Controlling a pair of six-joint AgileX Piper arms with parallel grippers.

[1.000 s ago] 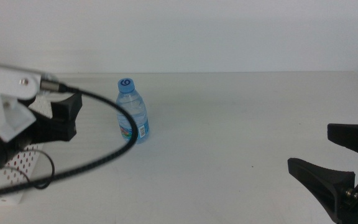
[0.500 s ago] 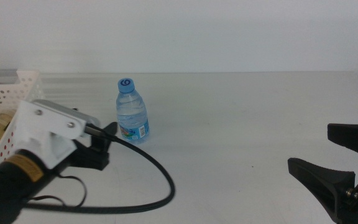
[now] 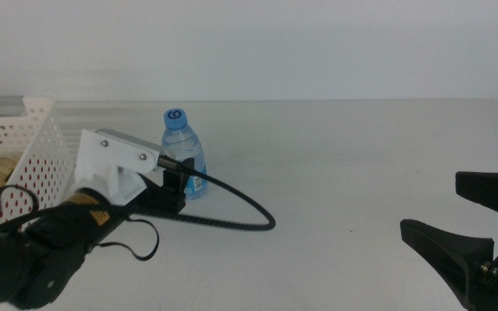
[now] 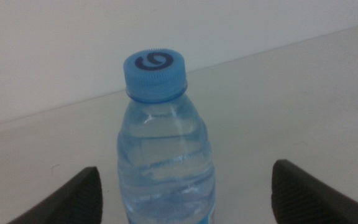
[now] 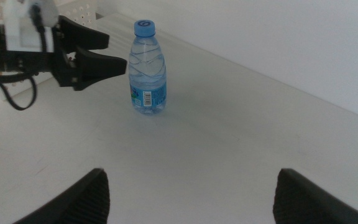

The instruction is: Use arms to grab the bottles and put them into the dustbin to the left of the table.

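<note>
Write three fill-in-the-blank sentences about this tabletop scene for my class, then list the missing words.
The small clear water bottle has a ____ cap.
The left gripper has its jaws ____, facing the bottle.
The bottle stands ____ on the plain white table.
The white perforated basket sits at the table's ____ side.

Missing words: blue; open; upright; left

Bright, even, diffuse light washes the large matte white tabletop (image 3: 335, 173) and the pale wall behind nearly into one tone. Shadows are faint and soft. The small clear water bottle with blue cap (image 4: 165, 155) looks slightly soft close up, and the dark jaw tips at the frame edges blur.
</note>
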